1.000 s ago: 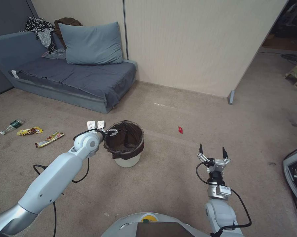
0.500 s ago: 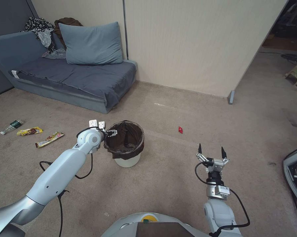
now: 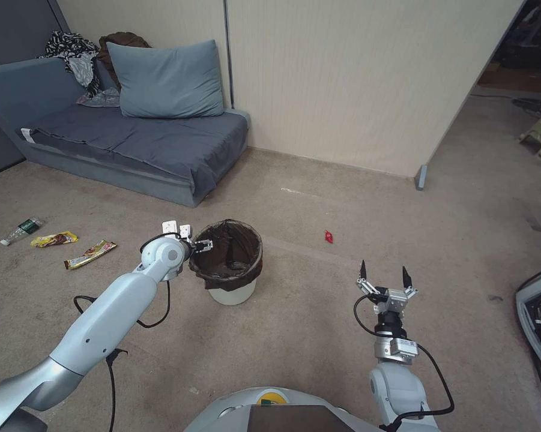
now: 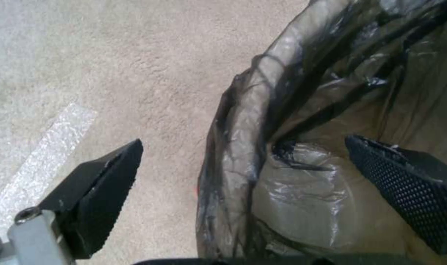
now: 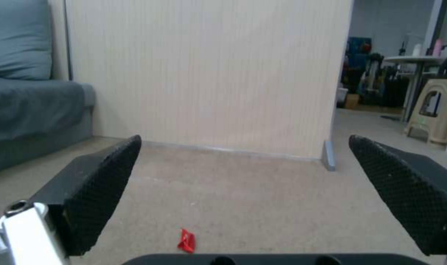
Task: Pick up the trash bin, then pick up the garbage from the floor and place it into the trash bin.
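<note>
A grey sofa (image 3: 132,144) sits against the wall, and out on the carpet in front of it stands the trash bin (image 3: 229,261), white with a dark liner folded over its rim. The left gripper (image 3: 202,245) is at the bin's near-left rim, jaws spread wide, one finger outside and one inside the liner, gripping nothing. The right gripper (image 3: 383,276) hovers well to the right, also wide open and empty. A small red wrapper (image 3: 328,236) lies beyond it; two yellow wrappers (image 3: 90,254) and a bottle (image 3: 20,230) lie far left.
</note>
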Controlling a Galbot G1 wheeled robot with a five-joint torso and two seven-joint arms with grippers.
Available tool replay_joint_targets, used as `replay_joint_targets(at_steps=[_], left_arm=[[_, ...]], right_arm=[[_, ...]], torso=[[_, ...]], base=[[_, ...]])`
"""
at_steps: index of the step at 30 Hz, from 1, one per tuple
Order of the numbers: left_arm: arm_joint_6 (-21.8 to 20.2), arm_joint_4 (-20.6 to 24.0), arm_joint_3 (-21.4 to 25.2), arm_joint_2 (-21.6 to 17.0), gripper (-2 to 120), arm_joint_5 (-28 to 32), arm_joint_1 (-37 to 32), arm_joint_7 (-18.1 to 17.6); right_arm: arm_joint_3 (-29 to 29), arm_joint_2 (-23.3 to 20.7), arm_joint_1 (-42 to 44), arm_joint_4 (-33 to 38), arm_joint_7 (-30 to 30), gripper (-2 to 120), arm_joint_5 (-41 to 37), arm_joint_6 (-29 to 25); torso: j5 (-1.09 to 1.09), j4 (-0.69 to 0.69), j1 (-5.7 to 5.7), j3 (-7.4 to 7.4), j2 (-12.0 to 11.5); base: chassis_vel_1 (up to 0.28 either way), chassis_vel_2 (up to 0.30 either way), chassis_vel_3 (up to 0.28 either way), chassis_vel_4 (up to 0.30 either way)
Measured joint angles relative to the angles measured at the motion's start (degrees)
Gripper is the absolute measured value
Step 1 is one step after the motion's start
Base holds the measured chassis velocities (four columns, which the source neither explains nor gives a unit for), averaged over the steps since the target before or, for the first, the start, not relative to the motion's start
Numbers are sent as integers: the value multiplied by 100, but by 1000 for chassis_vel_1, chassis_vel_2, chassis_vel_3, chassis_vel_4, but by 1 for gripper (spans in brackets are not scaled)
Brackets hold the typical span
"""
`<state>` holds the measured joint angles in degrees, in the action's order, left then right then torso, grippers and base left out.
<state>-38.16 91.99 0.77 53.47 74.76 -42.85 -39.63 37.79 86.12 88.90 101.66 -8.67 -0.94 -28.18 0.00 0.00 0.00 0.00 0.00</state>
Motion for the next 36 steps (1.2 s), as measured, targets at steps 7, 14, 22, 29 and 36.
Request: replay_joint_targets(at_steps=[7,14,22,29,36], left_arm=[[0,-85,0,53,97,-5,2,2],[1,-175,-1,137,72,32,16,11],[6,-243,26,207,45,261,40,-58],[2,-351,27,278,16,368,96,-145],[-11,-438,28,353,5,368,120,-170]], right_arm=[[-24,22,4,4,-2,100,27,-13],[-45,24,1,12,-3,100,30,-13],[-60,11,-3,13,-15,100,27,-11],[-93,-11,-16,28,-27,100,2,21],[-95,-25,-18,31,-31,100,-35,29]], torso=[[0,0,0,0,0],[1,0,0,-1,0],[4,0,0,-1,1],[5,3,-1,-2,1],[5,1,-1,-3,2]], base=[[0,0,0,0],[0,0,0,0],[0,0,0,0],[0,0,0,0],[0,0,0,0]])
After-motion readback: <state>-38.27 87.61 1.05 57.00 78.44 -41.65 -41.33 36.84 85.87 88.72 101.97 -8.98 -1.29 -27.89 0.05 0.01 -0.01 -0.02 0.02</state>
